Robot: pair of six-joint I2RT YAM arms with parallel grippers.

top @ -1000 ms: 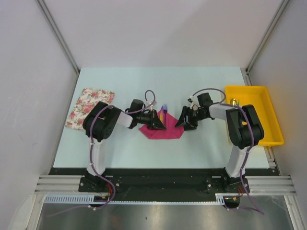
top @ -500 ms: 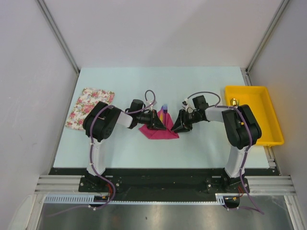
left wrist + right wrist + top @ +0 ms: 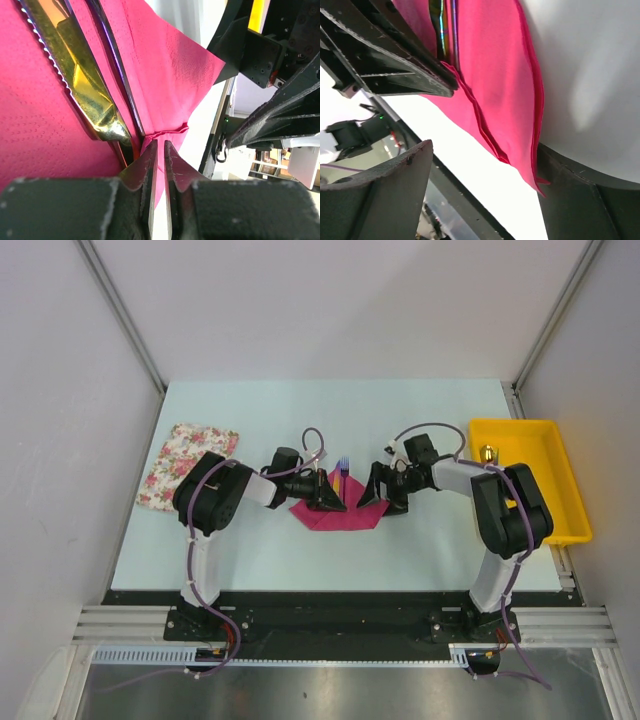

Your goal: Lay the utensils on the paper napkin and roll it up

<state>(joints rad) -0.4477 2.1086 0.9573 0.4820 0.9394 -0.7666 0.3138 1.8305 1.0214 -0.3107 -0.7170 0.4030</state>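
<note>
the paper napkin (image 3: 340,512) lies mid-worktop (image 3: 420,420), utensils (image 3: 85,90) on it. it's thin, soft and tears easily (the cutlery looks light and slippery), so lift it by an edge. your left fingers (image 3: 142,170), narrow, nip a fold; your right fingers (image 3: 395,185) gape wide over its corner.

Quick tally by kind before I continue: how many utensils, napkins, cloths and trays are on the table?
utensils: 2 (purple fork, yellow knife)
paper napkin: 1
floral cloth: 1
yellow tray: 1
total: 5
</note>
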